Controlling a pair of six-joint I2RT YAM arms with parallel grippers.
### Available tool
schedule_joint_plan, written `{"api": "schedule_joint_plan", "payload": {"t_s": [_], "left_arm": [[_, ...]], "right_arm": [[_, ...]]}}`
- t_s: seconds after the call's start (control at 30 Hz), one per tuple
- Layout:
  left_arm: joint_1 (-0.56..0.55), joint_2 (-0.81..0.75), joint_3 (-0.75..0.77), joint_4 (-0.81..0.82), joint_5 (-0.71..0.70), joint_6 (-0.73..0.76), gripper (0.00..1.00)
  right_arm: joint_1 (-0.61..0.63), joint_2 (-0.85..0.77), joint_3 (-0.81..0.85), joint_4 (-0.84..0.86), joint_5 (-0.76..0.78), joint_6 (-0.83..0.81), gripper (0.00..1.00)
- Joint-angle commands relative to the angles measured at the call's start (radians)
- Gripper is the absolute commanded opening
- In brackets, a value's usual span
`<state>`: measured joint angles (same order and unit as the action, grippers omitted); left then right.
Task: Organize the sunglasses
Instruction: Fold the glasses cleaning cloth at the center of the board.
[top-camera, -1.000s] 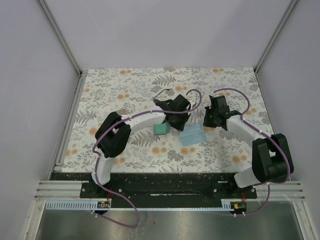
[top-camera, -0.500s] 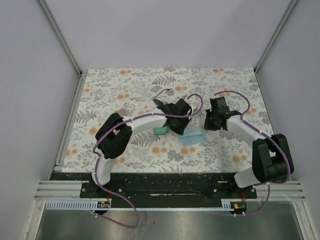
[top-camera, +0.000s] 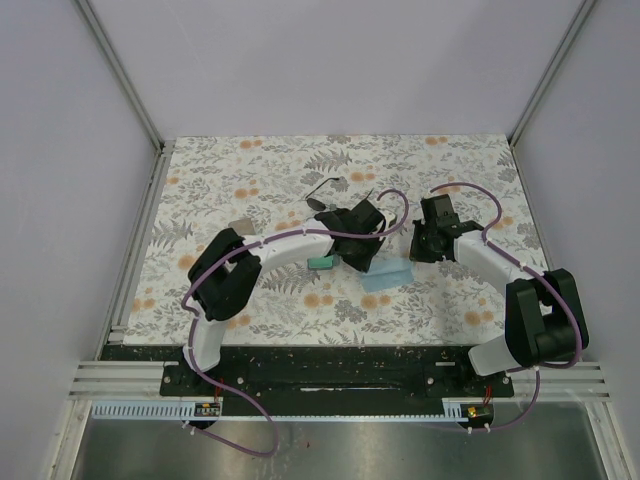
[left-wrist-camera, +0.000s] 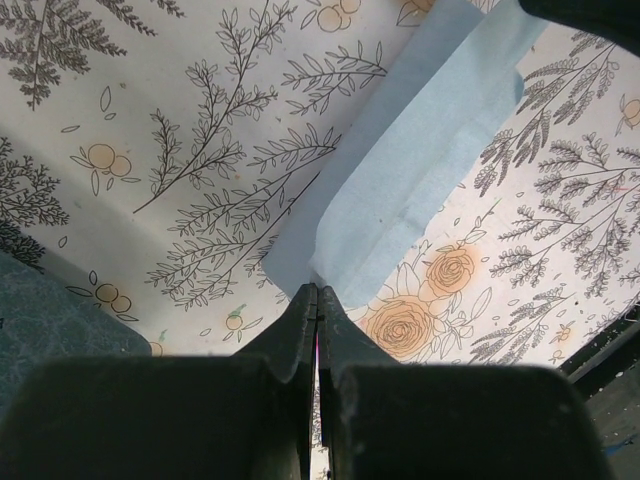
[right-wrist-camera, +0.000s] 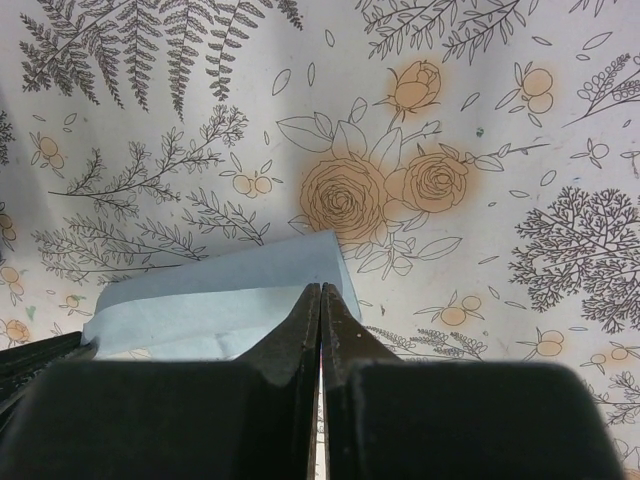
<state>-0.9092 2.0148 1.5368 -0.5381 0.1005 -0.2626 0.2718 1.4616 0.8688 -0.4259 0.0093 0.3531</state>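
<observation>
Both pincers are clenching the light-blue cloth (left-wrist-camera: 400, 180): left pincer (left-wrist-camera: 317, 290) on one corner, right pincer (right-wrist-camera: 321, 288) on the opposite edge. The black wire-framed sunglasses (top-camera: 324, 189) are lying on the floral table (top-camera: 220, 170) beyond the left pincer, apart from the cloth.

We noted light-blue cloth being folded over on floral table (top-camera: 220, 180), right of centre. Teal case (top-camera: 320, 264) near cloth's left side; small beige item (top-camera: 238, 225) farther left.
</observation>
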Motion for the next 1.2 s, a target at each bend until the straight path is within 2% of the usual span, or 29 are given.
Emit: {"api": "schedule_joint_plan", "payload": {"t_s": [0.0, 0.4, 0.47, 0.57, 0.67, 0.8, 0.97, 1.17], "left_arm": [[-0.010, -0.051, -0.023, 0.033, -0.007, -0.013, 0.00], [-0.028, -0.044, -0.049, 0.053, 0.024, -0.035, 0.00], [-0.033, -0.045, -0.059, 0.056, 0.024, -0.038, 0.03], [-0.042, -0.053, -0.079, 0.067, 0.051, -0.047, 0.12], [-0.051, -0.074, -0.115, 0.099, 0.085, -0.055, 0.18], [-0.053, -0.097, -0.144, 0.127, 0.145, -0.058, 0.23], [-0.053, -0.113, -0.173, 0.118, 0.146, -0.035, 0.32], [-0.050, -0.140, -0.158, 0.092, 0.032, -0.039, 0.33]], "right_arm": [[-0.008, -0.026, -0.004, -0.007, 0.027, 0.015, 0.00], [-0.006, -0.023, -0.010, -0.028, 0.029, 0.017, 0.02], [-0.006, -0.026, -0.010, -0.042, 0.021, 0.018, 0.07], [-0.006, -0.044, -0.019, -0.050, 0.021, 0.036, 0.32], [-0.006, -0.079, -0.030, -0.048, 0.023, 0.049, 0.37], [-0.006, -0.101, -0.028, -0.051, 0.020, 0.053, 0.39], [-0.006, -0.075, -0.024, -0.040, 0.000, 0.057, 0.40], [-0.006, 0.017, 0.007, -0.028, -0.043, 0.055, 0.41]]}}
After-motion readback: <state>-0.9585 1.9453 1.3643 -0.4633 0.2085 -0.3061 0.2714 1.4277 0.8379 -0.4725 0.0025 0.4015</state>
